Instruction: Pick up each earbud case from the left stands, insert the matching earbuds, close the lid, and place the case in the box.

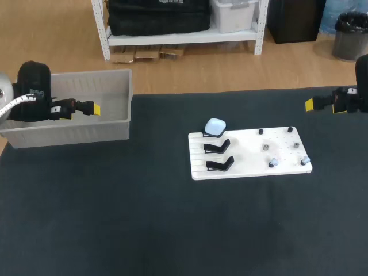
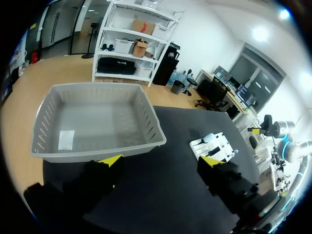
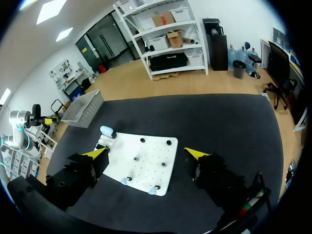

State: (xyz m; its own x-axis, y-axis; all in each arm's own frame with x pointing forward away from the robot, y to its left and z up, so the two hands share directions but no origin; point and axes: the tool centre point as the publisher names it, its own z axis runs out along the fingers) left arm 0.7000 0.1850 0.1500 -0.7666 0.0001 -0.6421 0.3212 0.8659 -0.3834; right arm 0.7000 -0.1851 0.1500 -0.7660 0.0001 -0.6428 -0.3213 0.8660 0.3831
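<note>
Worked over a wide black tabletop (image 1: 115, 218). Found the grey slatted plastic box (image 1: 69, 133) at the far left corner, with no case in it yet. Found the flat white pegged board (image 1: 247, 150) right of the middle, nearer the far edge. Held the left gripper (image 2: 160, 161) over the box, yellow tips spread wide with nothing between them. Held the right gripper (image 3: 146, 153) by the right edge, likewise spread and empty. Counted two bare black angled stands (image 1: 218, 165) along the board's left side. Spotted the one rounded pale-blue earbud case (image 1: 215, 127) on the farthest stand, at the board's far left corner, lid seemingly down. Made out two small pale pieces (image 1: 273, 163) towards the board's near right corner, probably the earbuds, too small to confirm. Judged the pick-up of the case as the step in hand. Best approached from above, with fingers set either side of the case, then lifted straight off the stand without nudging the board.
</note>
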